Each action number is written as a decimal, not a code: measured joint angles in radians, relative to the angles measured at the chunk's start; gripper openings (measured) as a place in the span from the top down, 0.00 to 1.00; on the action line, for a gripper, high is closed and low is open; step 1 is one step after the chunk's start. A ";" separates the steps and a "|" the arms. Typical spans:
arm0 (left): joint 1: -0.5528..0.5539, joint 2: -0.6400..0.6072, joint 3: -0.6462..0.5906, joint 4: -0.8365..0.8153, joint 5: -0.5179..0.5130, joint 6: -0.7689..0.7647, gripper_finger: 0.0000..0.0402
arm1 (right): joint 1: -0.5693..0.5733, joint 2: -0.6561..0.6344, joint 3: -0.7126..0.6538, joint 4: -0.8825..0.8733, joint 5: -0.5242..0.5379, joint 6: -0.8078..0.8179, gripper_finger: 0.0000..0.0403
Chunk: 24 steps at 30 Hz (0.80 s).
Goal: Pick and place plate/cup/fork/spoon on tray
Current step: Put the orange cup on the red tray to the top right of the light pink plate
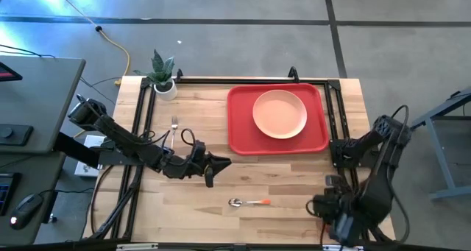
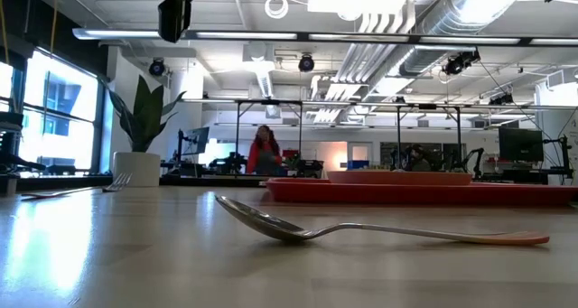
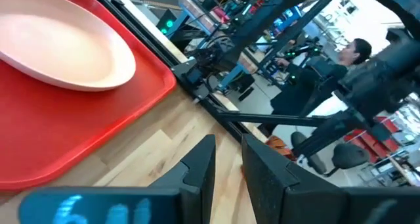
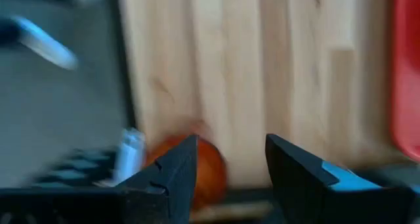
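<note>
The peach-pink plate [image 1: 280, 112] lies on the red tray [image 1: 239, 137] at the far right; both also show in the left wrist view, the plate [image 3: 62, 43] and the tray [image 3: 98, 129]. The spoon [image 1: 249, 202] lies on the wood near the front edge, bowl to the left. The fork [image 1: 174, 126] lies left of the tray. The red-orange cup [image 4: 211, 168] shows only in the two wrist views, by the table's edge, partly behind one finger. My left gripper [image 1: 219, 164] hovers mid-table, empty, with a narrow gap. My right gripper [image 4: 231, 165] is open at the near right.
A white pot with a green plant [image 1: 163, 80] stands at the far left corner. A black frame [image 1: 140, 118] runs along the table's left, far and right sides. Bare wood lies between the spoon and the tray. People and desks show in the room beyond.
</note>
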 joint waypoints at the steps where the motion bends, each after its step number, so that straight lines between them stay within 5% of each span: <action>1: 0.004 0.000 0.000 -0.004 0.000 0.000 0.84 | 0.017 0.017 -0.004 -0.031 0.003 0.007 0.58; 11: 0.021 0.000 0.000 -0.034 -0.031 -0.017 0.84 | 0.141 -0.015 -0.221 0.034 -0.028 0.194 0.62; 16: 0.015 0.000 0.000 -0.034 -0.032 -0.025 0.83 | 0.150 -0.101 -0.344 0.245 -0.028 0.242 0.62; 24: -0.003 0.000 0.000 -0.033 -0.022 -0.051 0.75 | 0.151 -0.144 -0.498 0.367 -0.033 0.261 0.55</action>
